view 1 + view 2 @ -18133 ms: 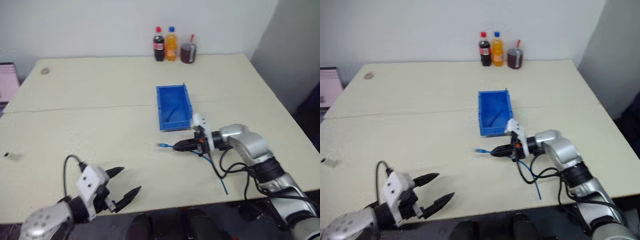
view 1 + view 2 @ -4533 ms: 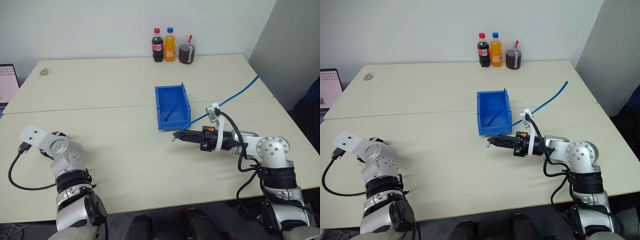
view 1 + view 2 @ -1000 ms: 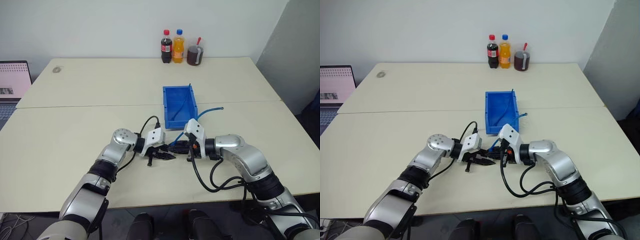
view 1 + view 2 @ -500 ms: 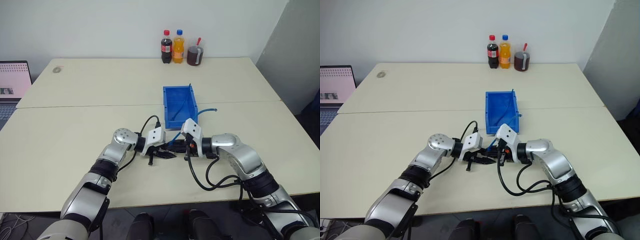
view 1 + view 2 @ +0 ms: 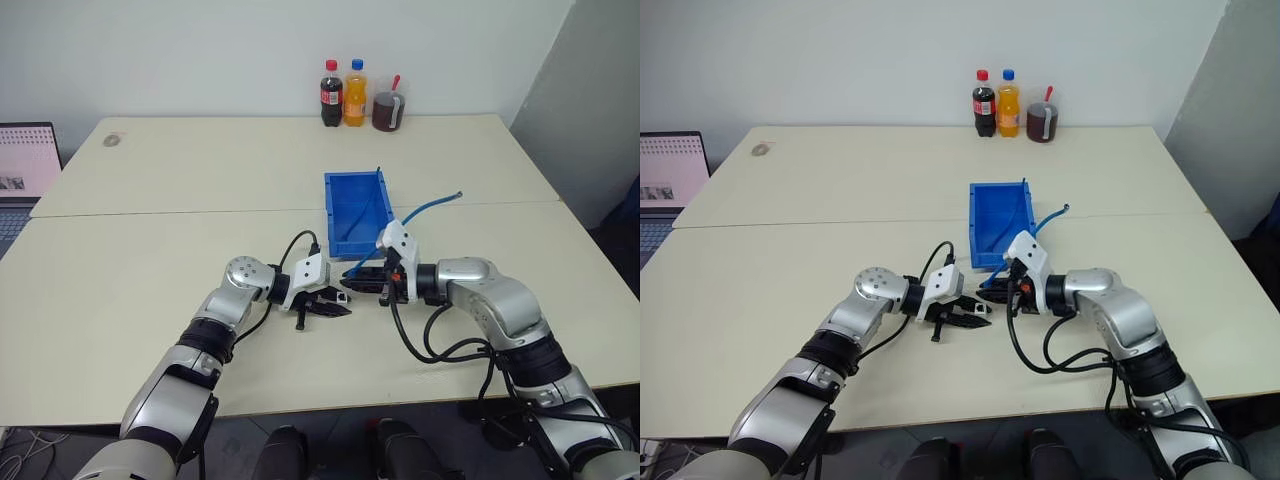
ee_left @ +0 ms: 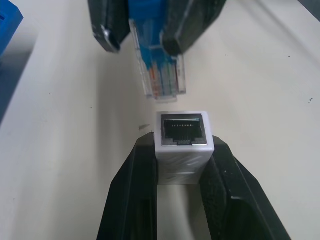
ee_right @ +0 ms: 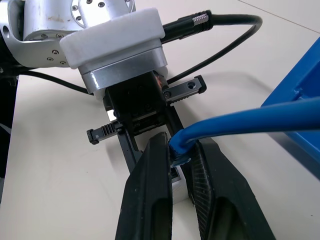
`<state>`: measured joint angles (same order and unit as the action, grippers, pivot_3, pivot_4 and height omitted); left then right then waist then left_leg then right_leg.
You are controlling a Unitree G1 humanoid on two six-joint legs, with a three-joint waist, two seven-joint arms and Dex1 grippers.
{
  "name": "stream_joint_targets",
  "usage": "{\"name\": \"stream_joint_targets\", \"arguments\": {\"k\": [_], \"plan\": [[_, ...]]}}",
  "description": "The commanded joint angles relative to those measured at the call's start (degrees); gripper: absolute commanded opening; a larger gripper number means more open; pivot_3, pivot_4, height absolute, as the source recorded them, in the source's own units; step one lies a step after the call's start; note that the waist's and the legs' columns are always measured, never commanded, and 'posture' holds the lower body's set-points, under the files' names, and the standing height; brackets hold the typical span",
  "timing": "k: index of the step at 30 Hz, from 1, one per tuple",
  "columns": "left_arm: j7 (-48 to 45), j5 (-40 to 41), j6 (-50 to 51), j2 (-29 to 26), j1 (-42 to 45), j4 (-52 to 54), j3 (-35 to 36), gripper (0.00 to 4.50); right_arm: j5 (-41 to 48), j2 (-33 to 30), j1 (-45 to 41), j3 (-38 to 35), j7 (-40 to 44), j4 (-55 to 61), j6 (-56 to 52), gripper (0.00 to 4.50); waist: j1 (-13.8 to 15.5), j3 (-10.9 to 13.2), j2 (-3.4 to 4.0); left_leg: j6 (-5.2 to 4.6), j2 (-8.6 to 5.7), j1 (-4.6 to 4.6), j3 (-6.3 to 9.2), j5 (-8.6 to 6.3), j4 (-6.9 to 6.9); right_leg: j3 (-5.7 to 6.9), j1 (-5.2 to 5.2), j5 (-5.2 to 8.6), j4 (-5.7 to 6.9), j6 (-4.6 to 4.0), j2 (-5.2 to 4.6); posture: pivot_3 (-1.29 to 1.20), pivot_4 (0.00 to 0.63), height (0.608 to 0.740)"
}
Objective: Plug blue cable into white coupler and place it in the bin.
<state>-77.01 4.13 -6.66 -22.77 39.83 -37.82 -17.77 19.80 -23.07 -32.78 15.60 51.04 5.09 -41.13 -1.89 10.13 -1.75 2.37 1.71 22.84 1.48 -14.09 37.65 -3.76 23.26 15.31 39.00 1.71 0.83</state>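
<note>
On your table, just before the bin, your right tool pinches the blue cable, plug pointing at the white coupler clamped in your left tool, socket facing it, not touching.

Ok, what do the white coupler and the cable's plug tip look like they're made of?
The white coupler looks like matte, opaque moulded plastic, with a dark socket showing fine contacts. The blue cable has a smooth, probably rubbery jacket; its plug seems clear hard plastic, since coloured wires show through.
</note>
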Motion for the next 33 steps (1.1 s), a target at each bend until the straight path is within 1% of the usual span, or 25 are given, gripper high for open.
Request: {"name": "stream_joint_targets", "arguments": {"k": [1,23,33], "plan": [[1.5,-2.1,0.7,-1.1,-0.5,-2.3,0.1,0.79,-0.4,0.2,0.2,0.6,0.1,2.2,1.7,0.27,0.0,0.0,0.00,0.00,0.00,0.00,0.00,0.00,0.00,0.00,0.00,0.00,0.00,0.00,0.00,0.00,0.150,0.740],[1.4,-2.0,1.5,-1.3,-1.0,-1.1,0.2,0.79,-5.7,0.2,1.4,4.1,0.5,-0.3,6.4,0.27,0.0,0.0,0.00,0.00,0.00,-0.01,0.01,0.00,0.00,0.01,0.00,0.00,0.00,0.00,0.00,0.00,0.150,0.740],[1.6,-1.9,1.9,-1.0,-1.7,0.2,0.2,0.79,-11.9,-0.1,0.4,10.0,1.2,-5.4,9.5,0.27,-0.1,-0.1,0.02,0.00,0.01,-0.08,0.01,0.00,0.00,0.01,-0.04,0.00,0.01,0.00,0.01,0.00,0.150,0.740]]}}
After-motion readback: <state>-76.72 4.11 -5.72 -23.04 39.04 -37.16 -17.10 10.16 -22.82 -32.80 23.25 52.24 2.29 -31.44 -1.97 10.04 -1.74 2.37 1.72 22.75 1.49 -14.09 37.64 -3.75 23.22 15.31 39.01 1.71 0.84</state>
